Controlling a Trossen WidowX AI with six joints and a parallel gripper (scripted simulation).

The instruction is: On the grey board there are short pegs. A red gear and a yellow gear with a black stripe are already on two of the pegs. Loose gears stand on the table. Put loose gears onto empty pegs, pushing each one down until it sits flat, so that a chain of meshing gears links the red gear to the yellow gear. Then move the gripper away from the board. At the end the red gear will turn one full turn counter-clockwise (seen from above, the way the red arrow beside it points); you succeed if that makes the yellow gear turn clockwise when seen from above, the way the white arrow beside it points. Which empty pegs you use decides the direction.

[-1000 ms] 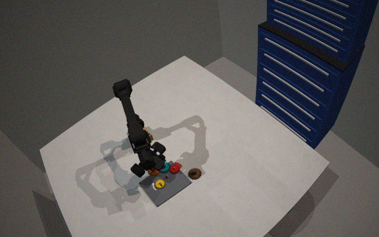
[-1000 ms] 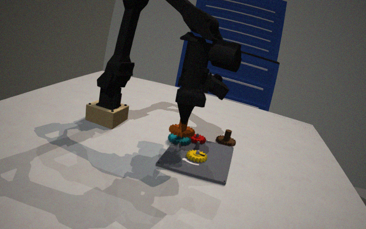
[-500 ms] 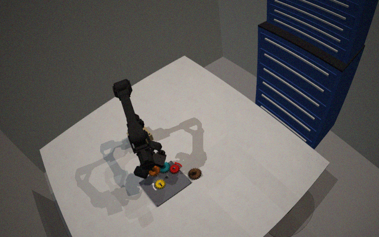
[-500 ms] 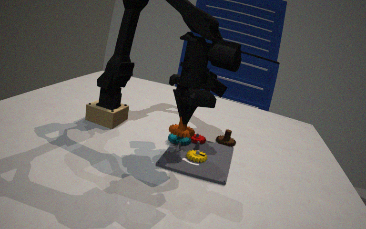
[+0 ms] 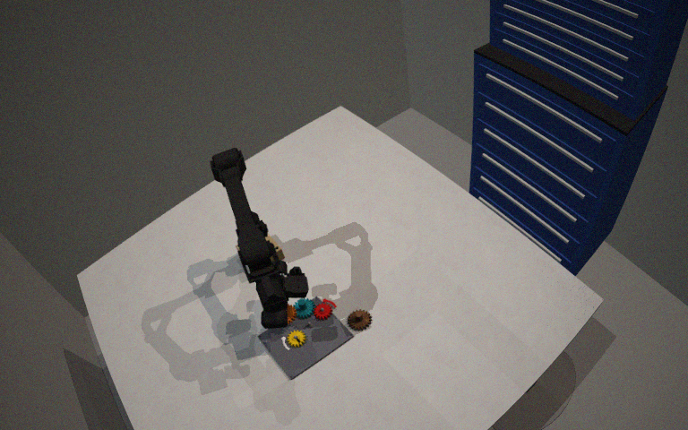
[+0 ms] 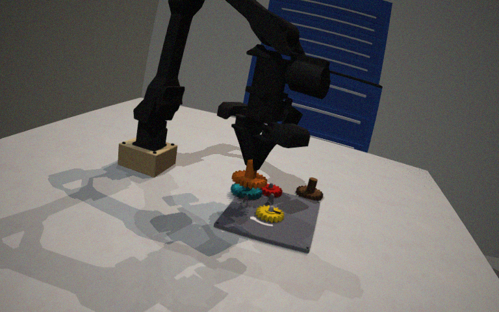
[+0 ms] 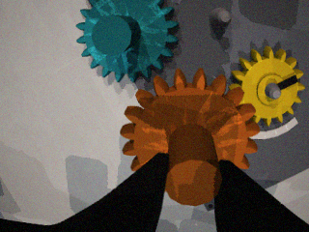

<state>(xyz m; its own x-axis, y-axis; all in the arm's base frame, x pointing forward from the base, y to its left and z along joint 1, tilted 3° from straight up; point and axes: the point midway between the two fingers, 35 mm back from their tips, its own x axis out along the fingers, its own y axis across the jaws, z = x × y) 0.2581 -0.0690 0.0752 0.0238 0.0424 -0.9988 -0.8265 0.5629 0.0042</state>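
My gripper (image 6: 253, 166) (image 7: 192, 166) is shut on the knob of the orange gear (image 5: 290, 314) (image 6: 248, 179) (image 7: 190, 106), held above the board's left edge. The teal gear (image 5: 305, 307) (image 6: 246, 192) (image 7: 111, 36) sits low at the board's edge, beside the red gear (image 5: 325, 310) (image 6: 273, 190). The yellow gear (image 5: 298, 338) (image 6: 269, 214) (image 7: 261, 82) is on the grey board (image 5: 294, 365) (image 6: 290, 236). A bare peg (image 6: 271, 199) (image 7: 222, 15) stands between red and yellow. Another peg (image 6: 245, 199) shows faintly under the orange gear in the exterior view; the wrist view hides it.
A loose brown gear (image 5: 358, 319) (image 6: 312, 186) stands upright by its knob on the table (image 5: 433, 239) (image 6: 379, 216), just outside the board's corner. The arm's wooden base block (image 6: 136, 158) is behind to the left. A blue drawer cabinet (image 5: 539, 159) stands beyond the table.
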